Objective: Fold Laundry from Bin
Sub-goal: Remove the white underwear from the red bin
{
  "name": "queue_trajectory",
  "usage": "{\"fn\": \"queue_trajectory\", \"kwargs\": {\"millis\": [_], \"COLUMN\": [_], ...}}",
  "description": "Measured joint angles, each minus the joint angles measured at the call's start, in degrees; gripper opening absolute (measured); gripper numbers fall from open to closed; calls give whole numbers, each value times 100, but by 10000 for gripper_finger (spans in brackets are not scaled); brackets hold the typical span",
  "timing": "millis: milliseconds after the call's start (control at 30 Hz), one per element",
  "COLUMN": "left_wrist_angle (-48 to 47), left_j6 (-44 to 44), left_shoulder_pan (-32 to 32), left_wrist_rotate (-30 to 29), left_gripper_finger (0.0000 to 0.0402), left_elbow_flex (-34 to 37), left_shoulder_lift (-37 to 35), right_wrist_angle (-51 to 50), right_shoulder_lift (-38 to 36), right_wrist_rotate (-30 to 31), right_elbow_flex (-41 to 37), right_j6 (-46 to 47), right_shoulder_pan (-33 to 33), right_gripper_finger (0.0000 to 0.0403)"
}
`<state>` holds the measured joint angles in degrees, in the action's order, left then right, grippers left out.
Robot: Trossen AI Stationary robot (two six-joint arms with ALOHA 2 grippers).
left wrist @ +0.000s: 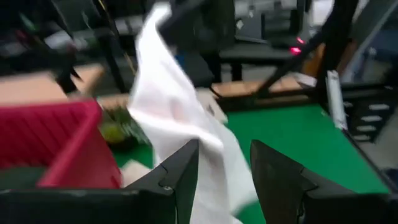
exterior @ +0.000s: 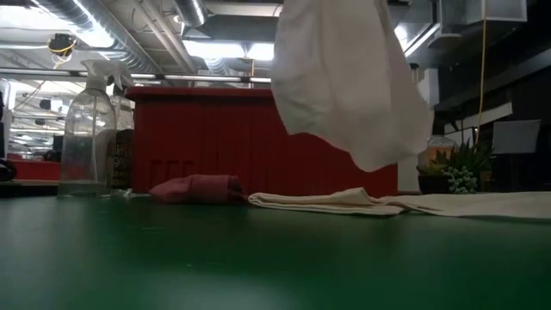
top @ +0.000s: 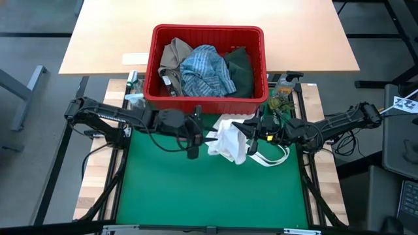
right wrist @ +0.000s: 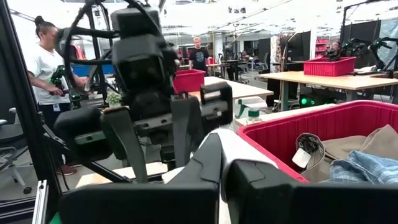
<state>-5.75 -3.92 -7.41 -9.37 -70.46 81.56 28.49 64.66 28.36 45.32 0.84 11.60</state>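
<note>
The small white cloth hangs above the green mat, just in front of the red bin; its upper end is cut off in the low view. The right gripper is clamped shut on the cloth's top. The left gripper, fingers parted, hovers just left of the cloth, not touching it. Below lies the white tote bag, partly hidden by the cloth. The small maroon cloth lies against the bin's near wall. A spray bottle stands at the far left.
</note>
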Motion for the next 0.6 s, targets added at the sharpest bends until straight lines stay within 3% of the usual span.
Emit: {"fn": "queue_trajectory", "kwargs": {"millis": [400,600], "left_wrist_angle": [1544,1568], "left_j6": [-1926,-2346], "left_shoulder_pan": [-329,-326], "left_wrist_rotate": [-1727,-1864], "left_gripper_finger": [139,139], "left_elbow_flex": [0,0], "left_shoulder_lift": [711,819], "right_wrist_angle": [3,5], "right_shoulder_lift": [0,2], "right_wrist_rotate": [-2,-3], "right_elbow_flex": [0,0], "right_j6": [13,14], "right_shoulder_pan": [-2,-2], "right_gripper_finger": [5,5]}}
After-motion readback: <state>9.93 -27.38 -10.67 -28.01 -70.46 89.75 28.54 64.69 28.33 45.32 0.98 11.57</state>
